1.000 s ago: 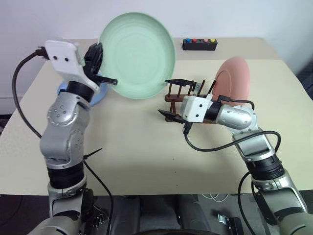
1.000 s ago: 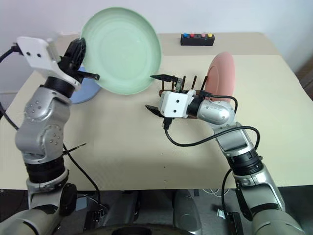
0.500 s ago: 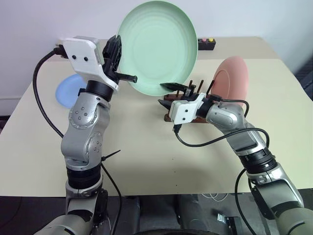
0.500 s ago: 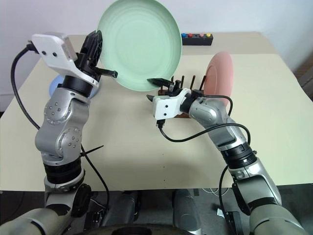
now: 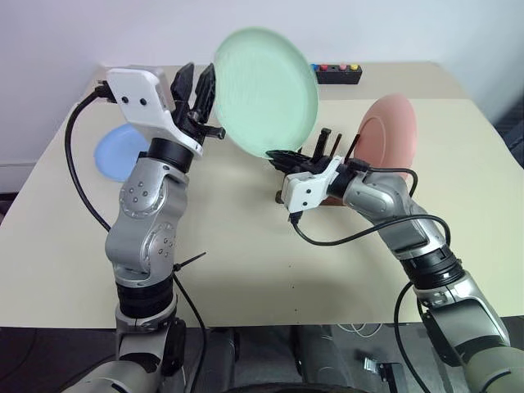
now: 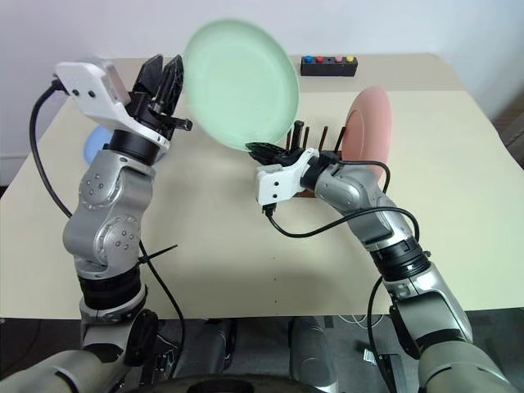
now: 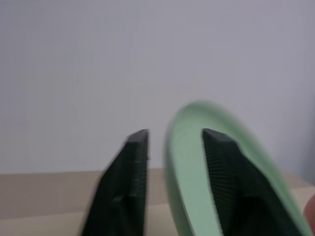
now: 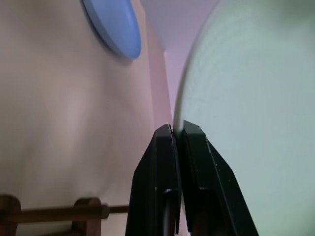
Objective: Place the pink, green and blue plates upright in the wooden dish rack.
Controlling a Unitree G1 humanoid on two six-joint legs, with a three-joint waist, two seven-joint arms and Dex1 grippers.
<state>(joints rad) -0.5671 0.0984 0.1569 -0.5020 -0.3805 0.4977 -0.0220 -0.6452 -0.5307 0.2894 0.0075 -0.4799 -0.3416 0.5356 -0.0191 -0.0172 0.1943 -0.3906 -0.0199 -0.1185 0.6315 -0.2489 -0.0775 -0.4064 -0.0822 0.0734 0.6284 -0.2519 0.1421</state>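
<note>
The right gripper [image 6: 264,150] is clamped on the lower rim of the green plate [image 6: 239,83], its two black fingers [image 8: 170,162] pressed together on the edge, so the plate stands tilted in the air above it, just over the near end of the wooden dish rack [image 5: 321,170]. The left gripper [image 5: 199,92] has its fingers [image 7: 129,172] spread apart on either side of the plate's opposite rim, no longer pinching it. A second ago the left gripper alone held the plate, farther left, while the right gripper hung wide open beside the rack. The pink plate [image 5: 390,137] stands upright in the rack; the blue plate [image 5: 117,152] lies flat on the table [image 5: 246,270].
</note>
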